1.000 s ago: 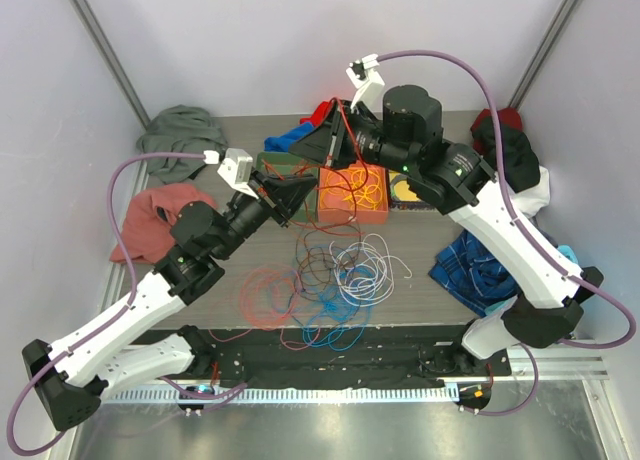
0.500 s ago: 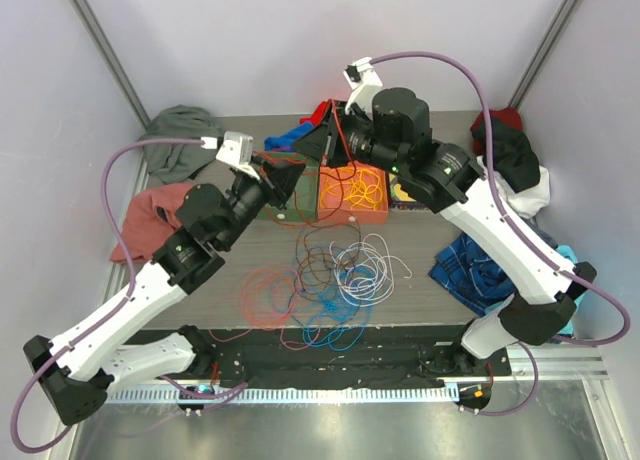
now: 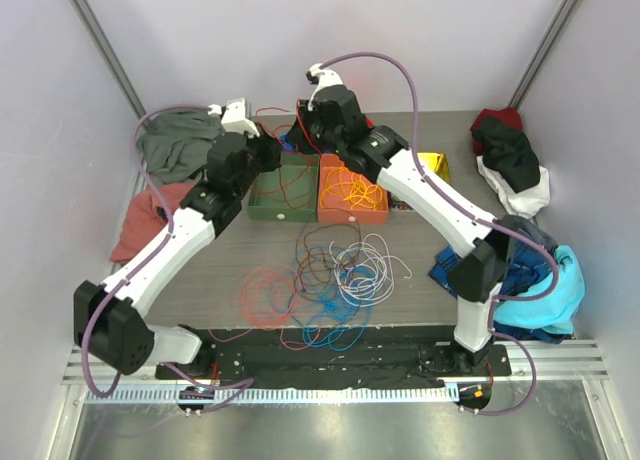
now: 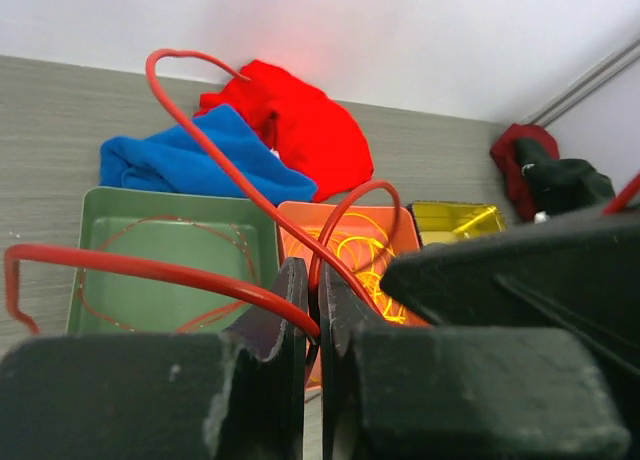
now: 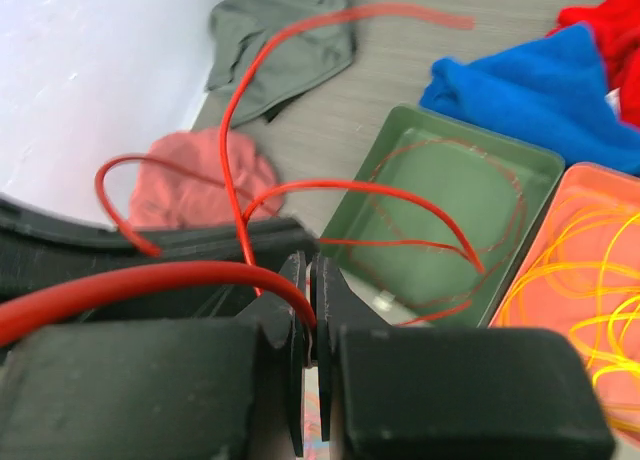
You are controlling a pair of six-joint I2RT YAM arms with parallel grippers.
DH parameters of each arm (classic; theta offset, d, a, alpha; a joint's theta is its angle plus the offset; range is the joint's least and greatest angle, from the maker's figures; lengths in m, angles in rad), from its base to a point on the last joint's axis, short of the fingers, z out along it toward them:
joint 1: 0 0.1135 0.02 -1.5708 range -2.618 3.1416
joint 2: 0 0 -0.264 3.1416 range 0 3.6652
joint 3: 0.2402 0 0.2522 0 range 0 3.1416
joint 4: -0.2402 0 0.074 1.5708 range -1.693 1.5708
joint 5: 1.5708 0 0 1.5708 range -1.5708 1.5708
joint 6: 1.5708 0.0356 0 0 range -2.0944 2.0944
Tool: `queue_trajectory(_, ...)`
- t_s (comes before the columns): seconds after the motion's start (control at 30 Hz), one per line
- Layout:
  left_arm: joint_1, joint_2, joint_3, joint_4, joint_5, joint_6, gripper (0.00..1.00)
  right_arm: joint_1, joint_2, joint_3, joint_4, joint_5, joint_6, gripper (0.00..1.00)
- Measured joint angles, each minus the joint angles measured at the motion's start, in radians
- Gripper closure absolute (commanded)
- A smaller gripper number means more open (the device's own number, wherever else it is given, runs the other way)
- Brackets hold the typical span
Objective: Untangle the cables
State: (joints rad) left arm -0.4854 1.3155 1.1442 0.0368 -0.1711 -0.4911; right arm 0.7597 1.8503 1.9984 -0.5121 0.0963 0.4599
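Obs: left gripper (image 4: pixel 312 315) and right gripper (image 5: pixel 310 305) both pinch the thin red flexible wire (image 5: pixel 150 279) above the far green rectangular tray (image 3: pixel 266 204). Advice: lower together slowly, coiling it inside.

Top view: the wrist housings cover both sets of fingertips, so the grip is unreadable there. Left wrist view: thin red cable (image 4: pixel 150 268) passes between left gripper's fingers & off the rt edge, its ends unseen. Right wrist view: the cable's far loop is blurred, and the orange plastic tray (image 5: pixel 585 195) is cut by the rt edge. Shiny yellow tray (image 3: pixel 436 166) is partly behind right arm (image 3: pixel 430 200).
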Motion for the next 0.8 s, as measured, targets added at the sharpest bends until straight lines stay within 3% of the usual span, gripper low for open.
queue_trajectory(0.3, 0.048, 0.175, 0.076, 0.048, 0.068, -0.032, 1.0, -0.101, 0.156, 0.166, -0.009, 0.024, -0.022, 0.99)
queue_trajectory(0.5, 0.083, 0.282, 0.105, 0.069, 0.11, -0.055, 1.0, -0.124, 0.238, 0.192, -0.008, 0.025, -0.037, 0.99)
queue_trajectory(0.8, 0.09, 0.309, 0.102, 0.07, 0.125, -0.059, 1.0, -0.122, 0.353, 0.192, -0.009, 0.014, -0.042, 0.99)
